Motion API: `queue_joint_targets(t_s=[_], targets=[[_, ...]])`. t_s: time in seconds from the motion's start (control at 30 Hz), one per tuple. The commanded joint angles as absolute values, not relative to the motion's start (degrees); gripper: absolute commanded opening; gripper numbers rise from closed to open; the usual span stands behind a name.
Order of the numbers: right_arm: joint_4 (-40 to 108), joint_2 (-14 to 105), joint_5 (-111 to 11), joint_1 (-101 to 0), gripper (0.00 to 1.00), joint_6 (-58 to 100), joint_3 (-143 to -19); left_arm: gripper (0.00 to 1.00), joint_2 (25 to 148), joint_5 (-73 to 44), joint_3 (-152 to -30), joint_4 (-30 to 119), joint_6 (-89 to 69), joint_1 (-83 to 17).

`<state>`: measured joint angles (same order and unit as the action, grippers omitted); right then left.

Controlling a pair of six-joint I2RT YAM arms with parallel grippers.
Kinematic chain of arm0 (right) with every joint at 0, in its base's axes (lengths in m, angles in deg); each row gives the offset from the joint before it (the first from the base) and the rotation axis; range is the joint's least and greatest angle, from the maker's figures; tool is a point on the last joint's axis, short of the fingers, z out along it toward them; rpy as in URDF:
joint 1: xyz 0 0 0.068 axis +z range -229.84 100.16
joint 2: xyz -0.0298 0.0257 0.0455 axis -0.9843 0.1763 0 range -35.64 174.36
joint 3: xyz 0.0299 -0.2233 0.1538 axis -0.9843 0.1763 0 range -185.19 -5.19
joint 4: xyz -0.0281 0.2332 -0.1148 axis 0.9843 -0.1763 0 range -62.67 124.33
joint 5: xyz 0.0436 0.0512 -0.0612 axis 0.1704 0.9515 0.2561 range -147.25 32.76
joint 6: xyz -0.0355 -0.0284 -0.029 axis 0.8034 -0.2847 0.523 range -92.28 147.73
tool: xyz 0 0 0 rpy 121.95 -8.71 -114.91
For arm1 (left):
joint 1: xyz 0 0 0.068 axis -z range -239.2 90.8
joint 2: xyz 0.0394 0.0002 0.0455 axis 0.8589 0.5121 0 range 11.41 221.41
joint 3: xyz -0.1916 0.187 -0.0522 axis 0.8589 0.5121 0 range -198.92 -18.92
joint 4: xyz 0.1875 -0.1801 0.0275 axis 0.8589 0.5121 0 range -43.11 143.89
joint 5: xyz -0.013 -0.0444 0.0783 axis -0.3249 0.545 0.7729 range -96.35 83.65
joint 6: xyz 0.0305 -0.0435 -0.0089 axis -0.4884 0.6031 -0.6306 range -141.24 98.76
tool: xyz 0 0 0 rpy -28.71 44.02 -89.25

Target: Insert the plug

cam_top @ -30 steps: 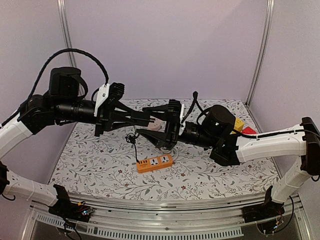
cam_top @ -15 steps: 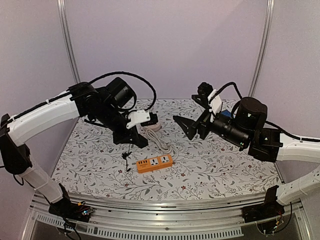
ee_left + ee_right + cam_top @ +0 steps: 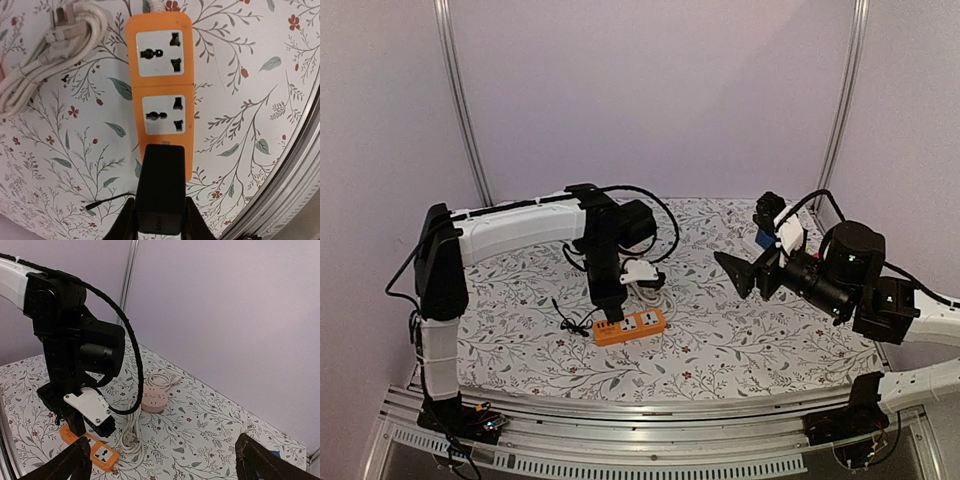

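The black plug [image 3: 160,187], a boxy adapter, sits between the fingers of my left gripper [image 3: 160,212], which is shut on it. Its front end overlaps the near end of the orange power strip [image 3: 160,95]; I cannot tell whether it touches the strip. Both of the strip's white sockets are unoccupied. From above, the left gripper [image 3: 607,310] points straight down at the left end of the power strip [image 3: 632,325], and the plug's thin black cable [image 3: 570,320] trails to the left. My right gripper [image 3: 735,268] hangs open in the air to the right, holding nothing.
A coiled white cord [image 3: 40,65] with its own plug lies beside the strip. A pink round socket hub [image 3: 154,400] stands further back. The table's metal front rail [image 3: 300,170] runs close to the strip. A blue object [image 3: 764,240] sits at the back right.
The grippers were together in mid-air. The right one has opened and pulled back to the right. The left arm swung down with the plug onto the strip's left end.
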<state>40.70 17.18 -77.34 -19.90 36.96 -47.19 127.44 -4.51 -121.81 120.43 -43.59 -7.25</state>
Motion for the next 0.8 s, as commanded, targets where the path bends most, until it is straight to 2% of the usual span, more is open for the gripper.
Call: queue_joint_targets(t_s=[0.0, 0.17, 0.47, 0.6, 0.77], targets=[[37.55, 12.39, -81.08, -20.1, 0.99, 36.64, -43.73, 0.0, 131.97, -6.78, -126.56, 124.43, -40.43, -4.68], [36.74, 7.95, -82.11, -20.21, 0.99, 38.41, -41.49, 0.0, 135.28, -6.53, -129.59, 124.64, -40.74, -2.82], [36.41, 8.07, -81.32, -20.29, 0.99, 38.7, -41.14, 0.0, 137.88, -2.42, -130.54, 128.36, -39.66, -0.84], [36.39, 8.38, -81.17, -20.26, 0.99, 39.1, -41.45, 0.0, 137.08, 1.92, -132.46, 130.02, -40.26, -0.91], [36.37, 9.51, -80.98, -20.33, 0.99, 39.07, -41.82, 0.0, 133.58, 1.59, -133.65, 131.69, -41.47, -0.48]])
